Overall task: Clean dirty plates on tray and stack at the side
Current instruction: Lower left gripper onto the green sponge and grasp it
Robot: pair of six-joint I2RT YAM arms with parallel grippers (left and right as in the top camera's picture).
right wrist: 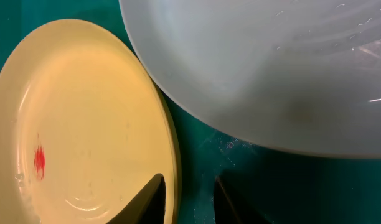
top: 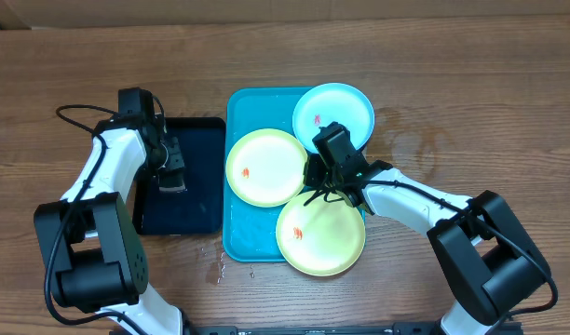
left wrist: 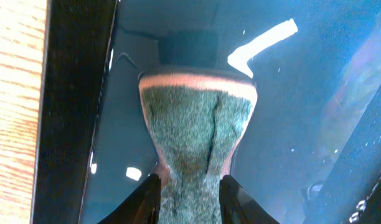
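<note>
**Task items.** The blue tray is lying at the centre of the overhead frame on the wooden table, and all three plates are sitting on it. The light cyan plate is occupying the tray's upper right corner and overhanging the rim. It is carrying a small red mark left of its centre. The upper yellow-green plate is lying centre left, showing an orange smear toward its left side. The lower yellow-green plate is resting at the lower right, overhanging the tray edge and also showing an orange smear.

**Right arm.** The right gripper is standing low over the middle of the tray, where the three plates are meeting. In the right wrist view its jaws are standing narrowly apart, straddling the right rim of a smeared yellow-green plate. Bare tray floor is showing between that rim and the right-hand finger, so nothing is being clamped. The cyan plate's edge is overlapping the yellow-green plate at the upper left of that view.

**Left arm.** The left gripper is hanging over the black tray just left of the blue tray. Its jaws are pinching a green-faced sponge with a pinkish backing, squeezing its lower end narrow.

**Other.** Wet specks are lying on the table by the blue tray's lower left corner
</note>
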